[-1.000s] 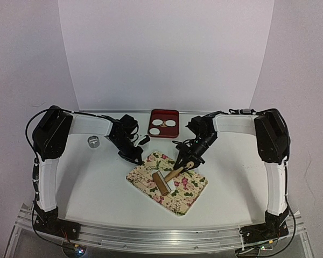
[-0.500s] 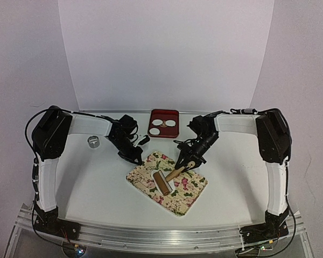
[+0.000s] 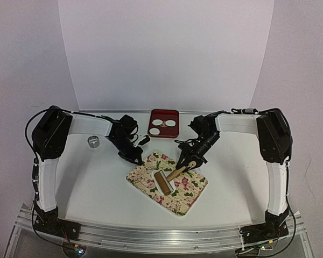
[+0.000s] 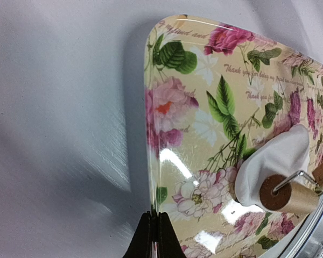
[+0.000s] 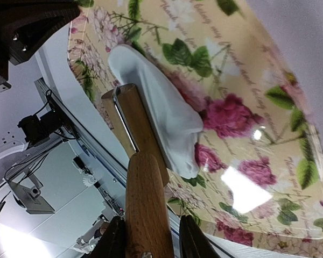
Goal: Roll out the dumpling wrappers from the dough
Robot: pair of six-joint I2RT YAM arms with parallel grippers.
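Note:
A small white dough [image 3: 153, 171] lies on the floral mat [image 3: 185, 193], under the far end of the wooden roller [image 3: 162, 183]. My right gripper [image 3: 187, 164] is shut on the roller's handle [image 5: 147, 209]. In the right wrist view the roller barrel [image 5: 130, 121] rests along the flattened dough [image 5: 161, 115]. My left gripper [image 3: 135, 157] is shut on the mat's left edge [image 4: 152, 161], and the dough [image 4: 277, 158] and the roller end [image 4: 284, 196] show at the right of that view. White round wrappers [image 3: 171, 123] lie in the red tray [image 3: 165, 112].
A small metal ring [image 3: 93, 141] stands on the table left of the left gripper. The red tray sits at the back centre, just beyond both grippers. The mat lies at an angle in the middle of the white table.
My right gripper and the roller handle have shifted very slightly to the right. The left gripper and the mat have not moved.

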